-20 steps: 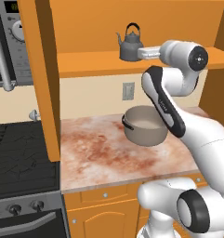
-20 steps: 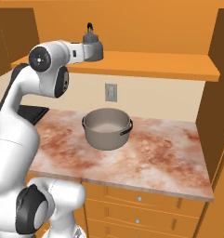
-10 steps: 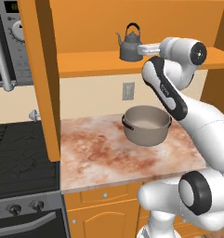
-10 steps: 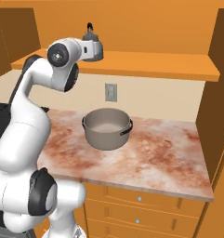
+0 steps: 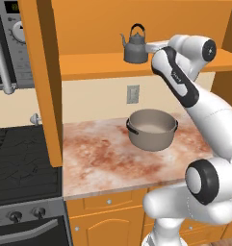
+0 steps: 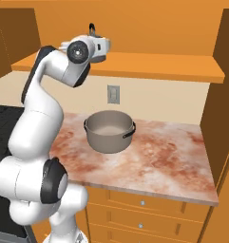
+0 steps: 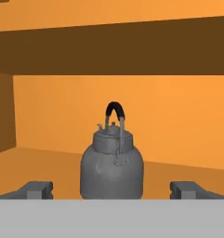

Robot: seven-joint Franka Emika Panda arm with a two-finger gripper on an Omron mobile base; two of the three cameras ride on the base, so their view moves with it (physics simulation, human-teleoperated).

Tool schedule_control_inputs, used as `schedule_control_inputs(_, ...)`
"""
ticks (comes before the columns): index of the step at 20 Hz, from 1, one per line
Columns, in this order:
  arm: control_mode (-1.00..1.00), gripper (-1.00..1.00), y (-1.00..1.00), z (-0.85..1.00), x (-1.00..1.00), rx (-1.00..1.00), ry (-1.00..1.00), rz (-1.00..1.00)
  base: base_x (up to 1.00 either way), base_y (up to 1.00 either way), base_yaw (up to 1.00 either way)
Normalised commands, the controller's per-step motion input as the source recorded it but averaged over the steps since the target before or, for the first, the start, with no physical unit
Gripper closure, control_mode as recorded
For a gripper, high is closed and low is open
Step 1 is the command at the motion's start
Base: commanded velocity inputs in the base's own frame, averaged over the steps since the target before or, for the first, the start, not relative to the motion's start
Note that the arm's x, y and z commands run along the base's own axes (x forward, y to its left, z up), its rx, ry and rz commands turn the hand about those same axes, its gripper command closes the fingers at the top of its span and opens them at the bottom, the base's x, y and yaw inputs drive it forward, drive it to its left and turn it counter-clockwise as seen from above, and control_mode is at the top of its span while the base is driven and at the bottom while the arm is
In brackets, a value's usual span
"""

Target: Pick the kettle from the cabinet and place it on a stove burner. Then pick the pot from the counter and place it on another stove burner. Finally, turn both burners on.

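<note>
1. The cabinet (image 5: 103, 65) is a wide open shelf, so the arm can reach straight in at shelf height.
2. The stove (image 5: 19, 166) sits bare at the left, both burners waiting for loads.
3. The worktop (image 5: 103, 153) carries the pot (image 5: 152, 129) below the shelf, parked until the kettle is dealt with.
4. The kettle (image 7: 112, 169) stands upright on the shelf, handle arched over the lid, dead centre ahead of the hand.
5. The gripper (image 7: 113, 189) is spread wide, level with the kettle's body, one finger either side, nothing pinched yet; I judge it's lining up to close on it.
</note>
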Motion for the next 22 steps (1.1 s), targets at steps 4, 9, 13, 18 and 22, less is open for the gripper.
schedule_control_inputs(4,-1.00,-1.00,-0.05,0.14,0.36,0.01,0.00,0.04,0.00,0.00,0.00)
schedule_control_inputs(9,-1.00,-1.00,-0.05,0.14,0.37,0.01,0.00,0.04,0.00,0.00,0.00)
schedule_control_inputs(13,-1.00,-1.00,-0.03,0.11,0.37,0.01,0.00,0.03,0.00,0.00,0.00)
schedule_control_inputs(18,-1.00,-1.00,-0.01,0.03,0.36,0.00,0.00,0.03,0.00,0.00,0.00)
schedule_control_inputs(22,-1.00,-1.00,0.00,0.00,0.29,0.00,0.00,0.04,0.00,0.00,0.00)
